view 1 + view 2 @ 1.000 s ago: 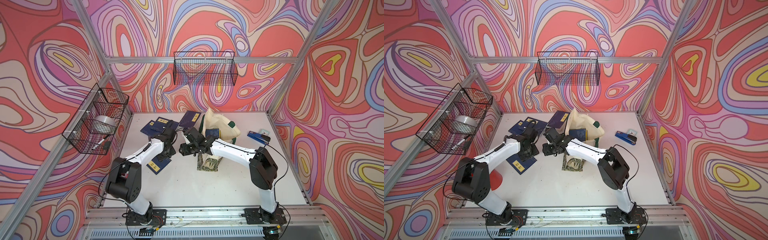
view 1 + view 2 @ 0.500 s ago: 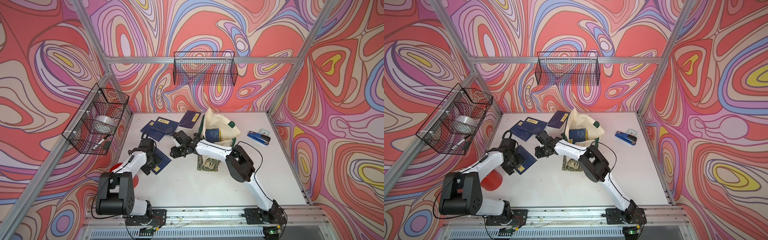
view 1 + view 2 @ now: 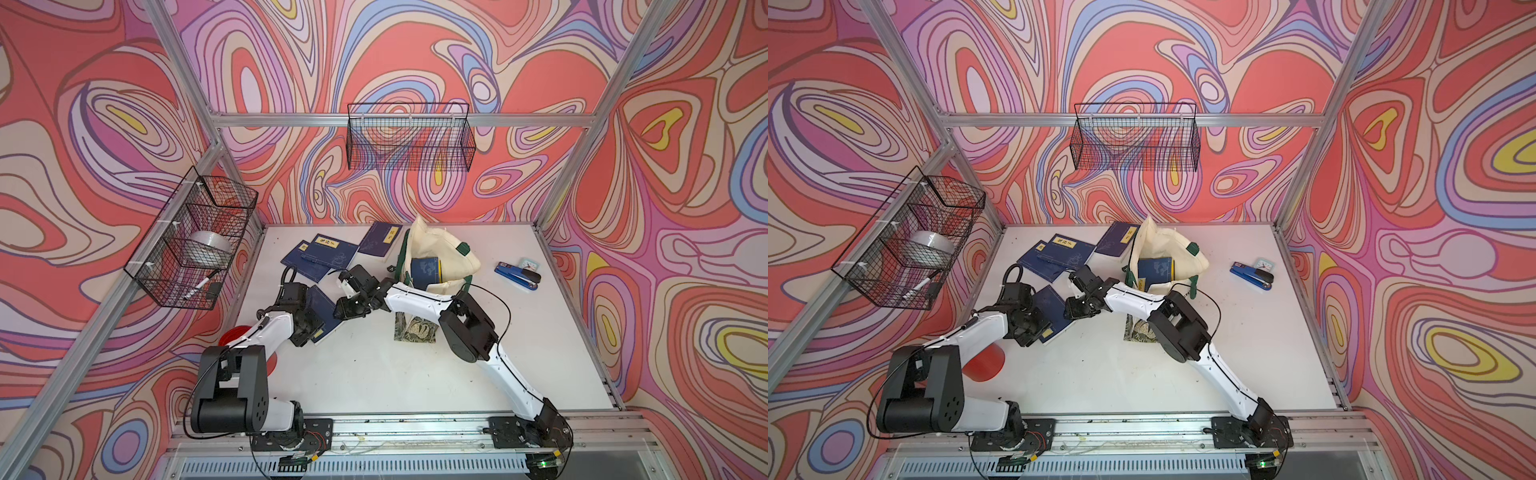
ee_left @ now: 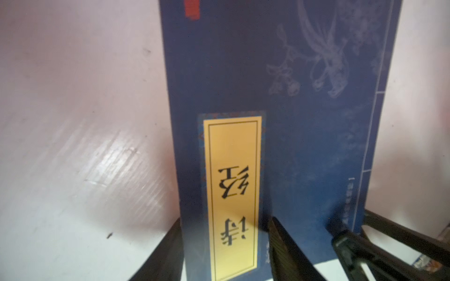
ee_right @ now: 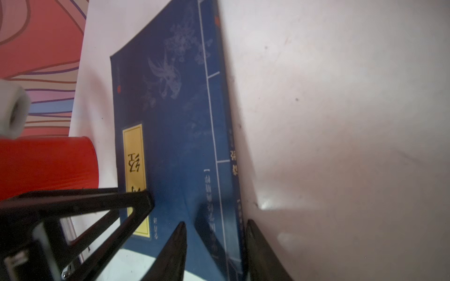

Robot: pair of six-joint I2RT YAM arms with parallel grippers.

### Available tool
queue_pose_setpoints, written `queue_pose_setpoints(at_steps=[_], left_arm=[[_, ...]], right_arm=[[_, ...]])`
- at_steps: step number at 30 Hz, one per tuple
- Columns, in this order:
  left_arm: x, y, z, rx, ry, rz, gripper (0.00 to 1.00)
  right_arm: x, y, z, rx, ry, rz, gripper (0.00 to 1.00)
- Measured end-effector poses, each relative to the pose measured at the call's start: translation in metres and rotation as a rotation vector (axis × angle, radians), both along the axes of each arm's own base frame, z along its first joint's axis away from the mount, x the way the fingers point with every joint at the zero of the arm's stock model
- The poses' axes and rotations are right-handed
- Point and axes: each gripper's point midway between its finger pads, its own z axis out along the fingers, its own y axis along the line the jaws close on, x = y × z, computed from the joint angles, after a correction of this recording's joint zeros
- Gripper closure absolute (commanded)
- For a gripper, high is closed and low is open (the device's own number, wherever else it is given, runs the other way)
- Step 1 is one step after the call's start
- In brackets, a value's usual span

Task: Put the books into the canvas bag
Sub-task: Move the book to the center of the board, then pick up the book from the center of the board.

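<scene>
A navy book (image 3: 325, 305) (image 3: 1053, 301) with a yellow title label lies left of centre on the table, between my two grippers. My left gripper (image 3: 316, 329) (image 4: 226, 233) is open around its labelled corner: one finger shows under the edge, the other rests on the cover (image 4: 280, 85). My right gripper (image 3: 344, 311) (image 5: 216, 223) is open astride the book's spine edge (image 5: 175, 121). The cream canvas bag (image 3: 440, 253) (image 3: 1177, 249) stands behind the right arm with a navy book (image 3: 424, 270) upright inside. More navy books (image 3: 332, 253) (image 3: 380, 239) lie at the back left.
A red cup (image 3: 237, 334) (image 5: 48, 165) lies beside the left arm. A blue stapler (image 3: 517, 276) sits at the right. Black wire baskets hang on the left wall (image 3: 195, 237) and the back wall (image 3: 409, 141). The bag's leaf-patterned base (image 3: 415, 330) lies under the right arm.
Both grippers have come forward and leftwards, away from the back books and the bag, to the lone navy book. Their jaws have narrowed around its edges.
</scene>
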Motion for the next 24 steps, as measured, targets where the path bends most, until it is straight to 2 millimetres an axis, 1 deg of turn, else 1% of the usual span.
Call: queue_pose_setpoints(at_steps=[2,6,9,11,14,16,18,21,23,24], left_arm=[[0.0,-0.004,0.001,-0.02,-0.028,-0.017,0.48],[-0.004,-0.02,0.002,-0.057,-0.07,-0.069,0.48],[-0.009,-0.033,0.003,-0.069,-0.078,-0.119,0.48],[-0.011,-0.04,0.003,-0.087,-0.084,-0.138,0.48],[-0.01,-0.052,0.004,-0.133,-0.102,-0.172,0.48],[-0.01,-0.057,0.005,-0.153,-0.105,-0.185,0.48],[-0.01,-0.059,0.005,-0.166,-0.103,-0.191,0.48],[-0.01,-0.061,0.005,-0.175,-0.103,-0.197,0.47],[-0.01,-0.061,0.005,-0.176,-0.104,-0.203,0.43],[-0.011,-0.062,0.005,-0.176,-0.102,-0.207,0.41]], right_arm=[[-0.008,-0.012,-0.001,-0.004,0.031,-0.016,0.68],[-0.028,-0.031,0.0,-0.017,0.095,-0.051,0.69],[-0.035,-0.039,0.006,-0.006,0.134,-0.079,0.67],[-0.036,-0.036,0.012,0.032,0.162,-0.091,0.64],[-0.037,-0.023,0.024,0.121,0.199,-0.096,0.58],[-0.038,-0.018,0.028,0.161,0.221,-0.1,0.57],[-0.038,-0.016,0.03,0.189,0.239,-0.108,0.64],[-0.034,-0.017,0.03,0.196,0.249,-0.126,0.85],[-0.032,-0.022,0.025,0.169,0.243,-0.141,0.98],[-0.031,-0.024,0.023,0.155,0.237,-0.143,1.0]])
